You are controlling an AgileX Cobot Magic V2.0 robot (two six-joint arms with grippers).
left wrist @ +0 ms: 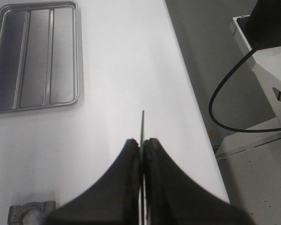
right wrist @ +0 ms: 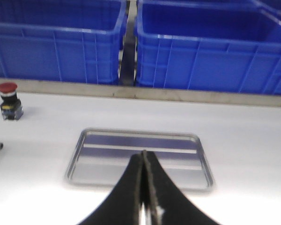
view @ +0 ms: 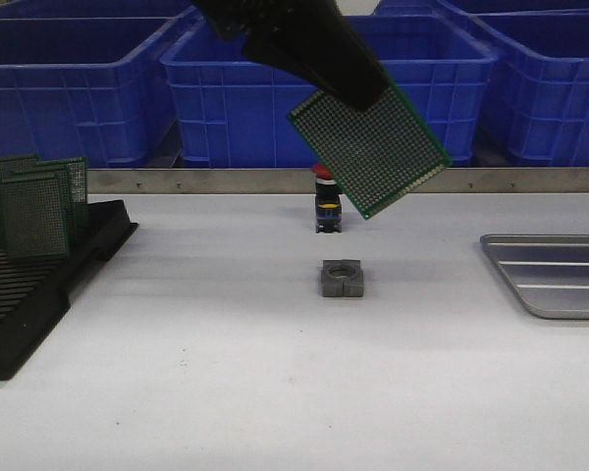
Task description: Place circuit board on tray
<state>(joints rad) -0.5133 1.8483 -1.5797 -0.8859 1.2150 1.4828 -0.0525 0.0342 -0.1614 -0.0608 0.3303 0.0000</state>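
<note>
My left gripper (left wrist: 141, 146) pinched the thin, stiff, light green perforated circuit board (view: 370, 149) by its edge, well left of the shallow silver ridged tray (view: 501, 257).

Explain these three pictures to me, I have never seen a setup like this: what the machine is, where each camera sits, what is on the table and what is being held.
This is a robot with two arms ending in jaws. One camera looks forward over the white table; the other two sit on the wrists. The left gripper is shut on a green circuit board, held tilted in the air. The right gripper is shut and holds nothing, held back from the empty metal tray and pointing toward it. On the table: a black rack with more boards, a grey metal block, a red-capped push button. Blue bins stand behind.
</note>
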